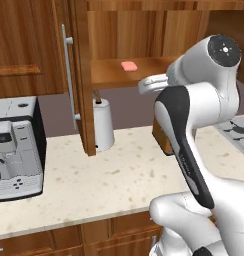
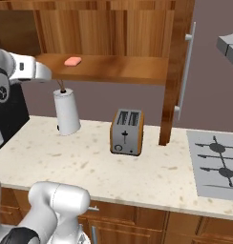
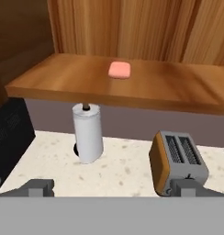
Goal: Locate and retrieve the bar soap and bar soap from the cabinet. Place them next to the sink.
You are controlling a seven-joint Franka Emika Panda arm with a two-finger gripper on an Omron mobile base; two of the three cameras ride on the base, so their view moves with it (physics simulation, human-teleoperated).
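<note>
Pink and flat, one bar soap (image 3: pixel 119 69) is lying on the plank shelf of the open cabinet (image 2: pixel 113 68), above the paper towel roll (image 3: pixel 87 133) and the toaster (image 3: pixel 177 160), and I am seeing no second bar and no sink from here. I am holding the gripper (image 3: pixel 113 188) short of the shelf with its fingers spread and nothing between them. I am judging the job partly done: one bar is waiting to be fetched and set beside the sink.

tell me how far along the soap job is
Done: the cabinet door stands open. In hand: nothing; the gripper is open and apart from the one bar soap lying on the shelf, above the paper towel roll and toaster. Left: grasping it and carrying it out.
</note>
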